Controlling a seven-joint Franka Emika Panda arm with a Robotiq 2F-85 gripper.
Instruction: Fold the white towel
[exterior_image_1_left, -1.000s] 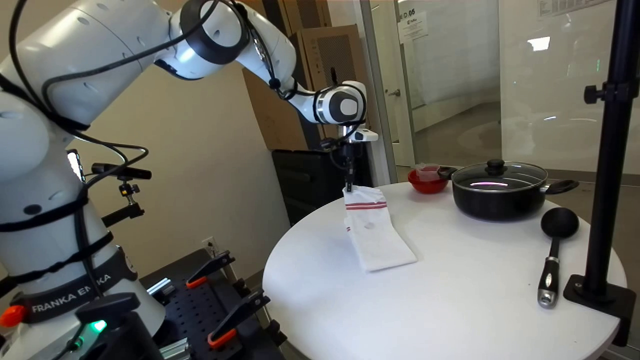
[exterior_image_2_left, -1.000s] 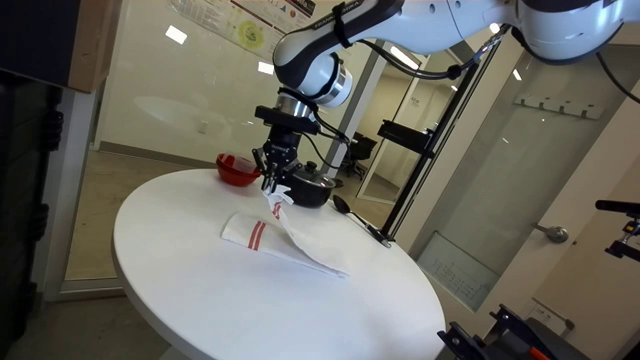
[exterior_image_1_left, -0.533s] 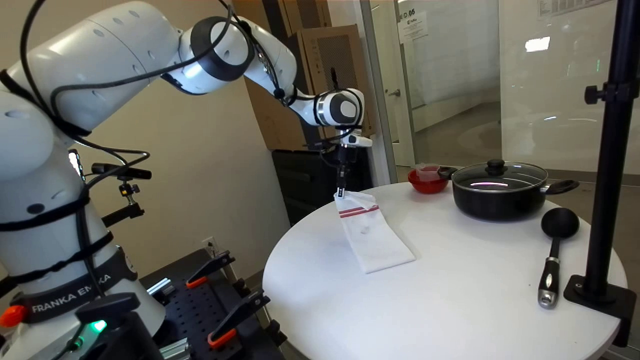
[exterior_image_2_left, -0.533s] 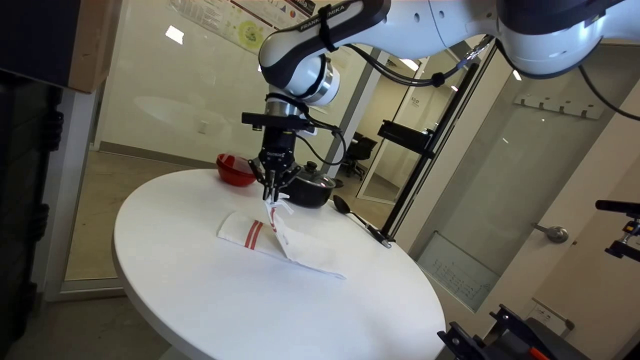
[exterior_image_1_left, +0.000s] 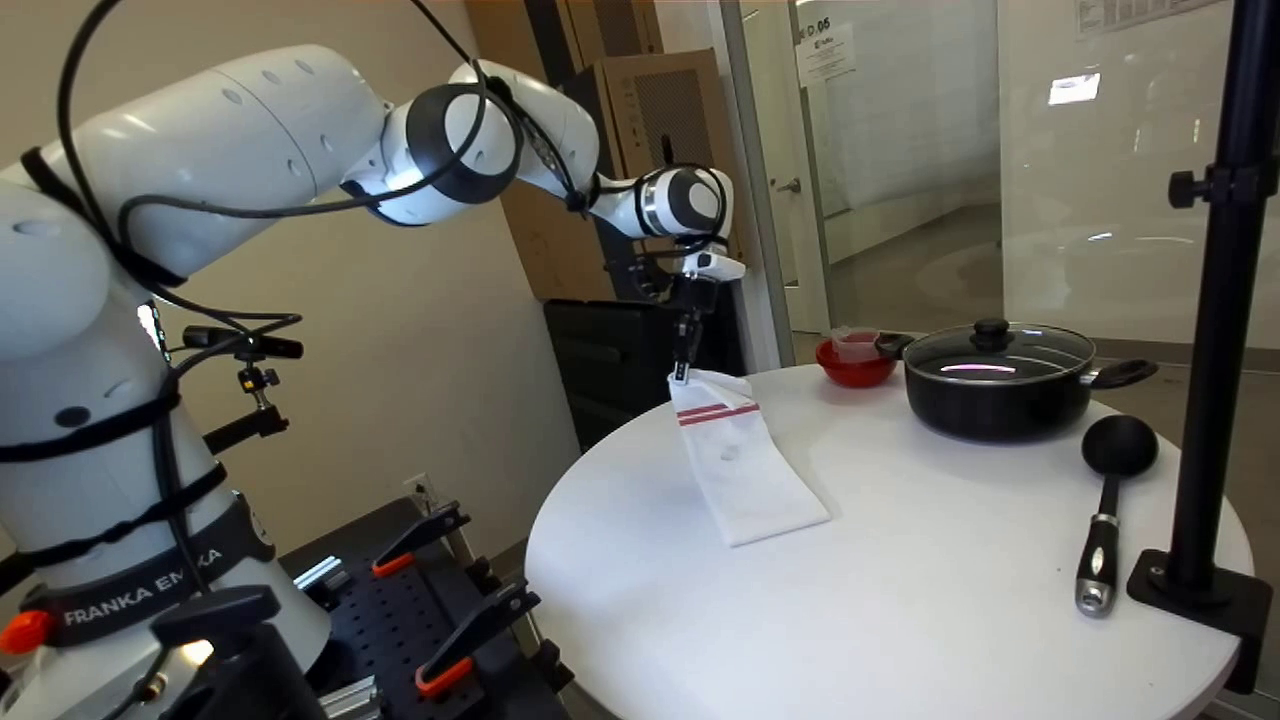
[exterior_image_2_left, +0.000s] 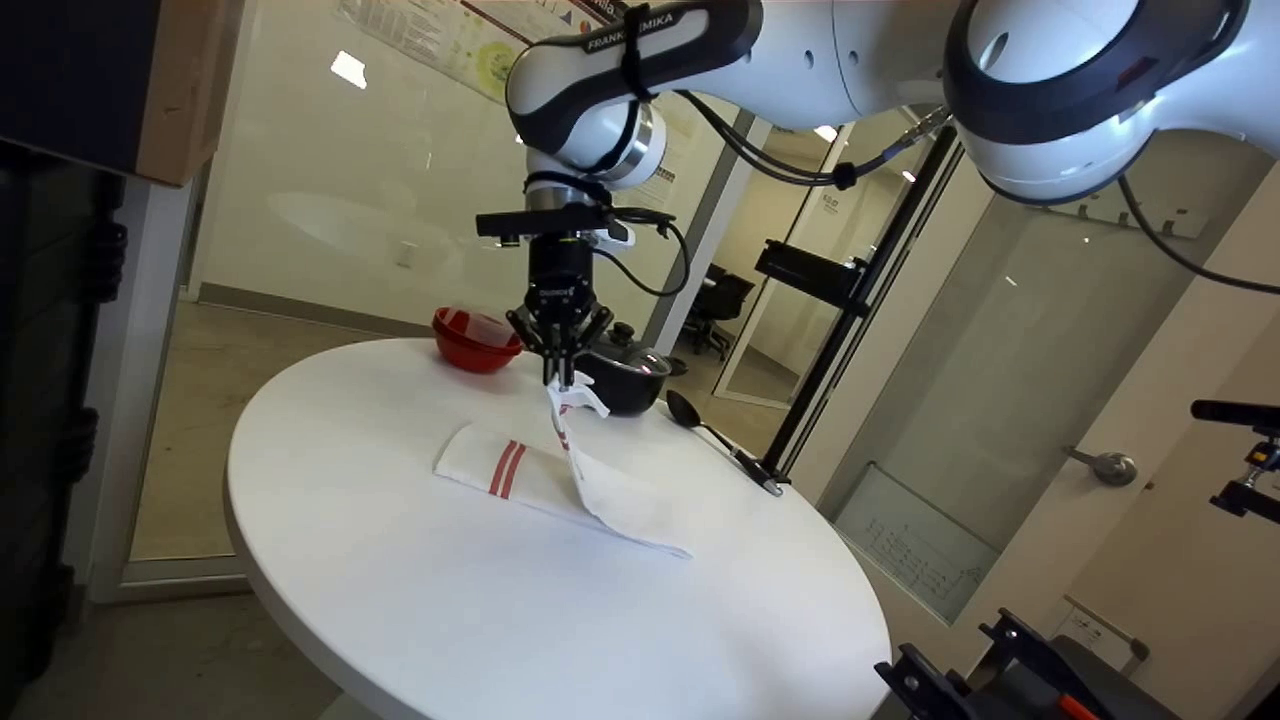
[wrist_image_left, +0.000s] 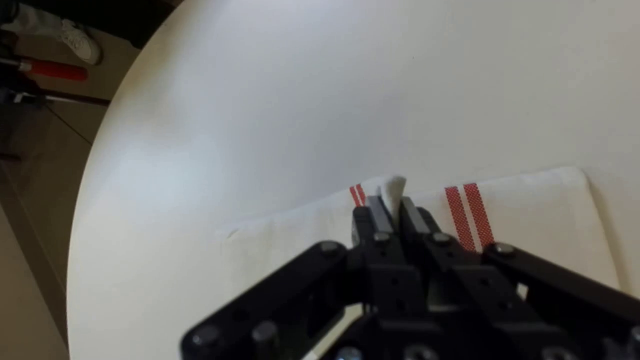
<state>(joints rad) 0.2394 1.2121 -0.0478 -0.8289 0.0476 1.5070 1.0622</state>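
Observation:
The white towel with red stripes (exterior_image_1_left: 755, 475) lies as a long strip on the round table. It also shows in an exterior view (exterior_image_2_left: 510, 472) and in the wrist view (wrist_image_left: 540, 210). My gripper (exterior_image_1_left: 682, 374) is shut on the towel's far end and holds that end above the table. In an exterior view the gripper (exterior_image_2_left: 560, 382) points down, and the held layer rises off the lower layer, which lies flat with its own red stripes. In the wrist view a small tuft of cloth sticks out between the fingertips (wrist_image_left: 394, 207). The gripper hides part of the towel there.
A red bowl (exterior_image_1_left: 857, 372) stands behind the towel on the white table (exterior_image_1_left: 900, 600). A black lidded pot (exterior_image_1_left: 1000, 400) is beside it. A black ladle (exterior_image_1_left: 1105, 510) lies near a black clamped post (exterior_image_1_left: 1205, 300) at the table's edge.
Over the last second my gripper has carried the held towel end toward the robot's side. It dipped, then rose slightly. The flat lower layer has shifted only a little.

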